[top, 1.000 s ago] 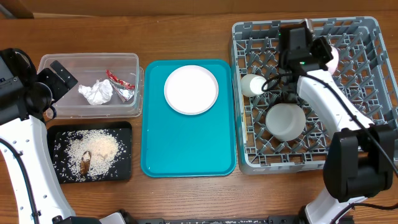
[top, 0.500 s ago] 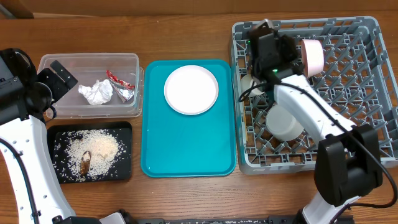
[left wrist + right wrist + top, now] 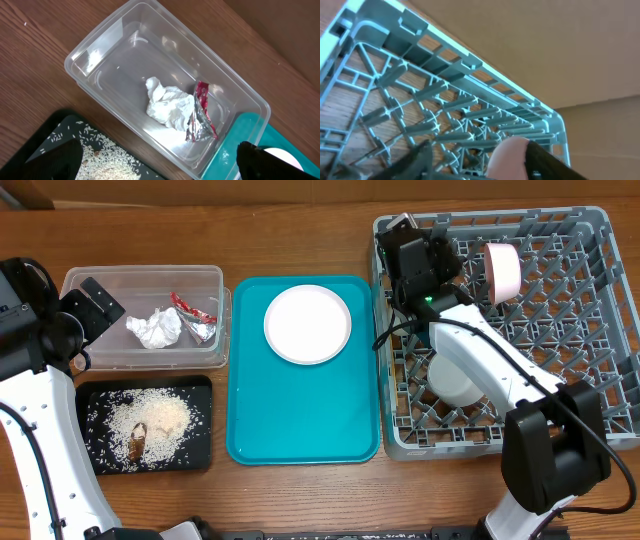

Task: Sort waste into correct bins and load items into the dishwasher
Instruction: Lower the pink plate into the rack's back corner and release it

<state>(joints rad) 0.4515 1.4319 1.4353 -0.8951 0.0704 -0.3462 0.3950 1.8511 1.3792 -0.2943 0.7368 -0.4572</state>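
Note:
A pale pink bowl (image 3: pixel 503 270) (image 3: pixel 512 157) stands on edge among the pegs at the back of the grey dishwasher rack (image 3: pixel 590 330) (image 3: pixel 420 95). My right gripper (image 3: pixel 447 258) (image 3: pixel 477 150) hovers over the rack's back left, open and apart from the bowl. A white bowl (image 3: pixel 455 385) sits in the rack, partly under my right arm. The pale round plate (image 3: pixel 307 325) lies on the teal tray (image 3: pixel 300 410). The clear tub (image 3: pixel 140 275) (image 3: pixel 100 50) holds the tissue (image 3: pixel 153 328) (image 3: pixel 167 105) and the foil wrapper (image 3: pixel 198 318) (image 3: pixel 200 112). My left gripper (image 3: pixel 95 305) (image 3: pixel 157 150) is open and empty.
The black tray (image 3: pixel 200 450) in front of the tub holds rice crumbs and brown scraps (image 3: pixel 150 425) (image 3: pixel 105 160). The teal tray sits between the tub and the rack. Bare wooden table surrounds everything.
My right gripper has opened, let go of the pink bowl and drawn left across the rack. The bowl stays on edge among the pegs. The left arm has not moved.

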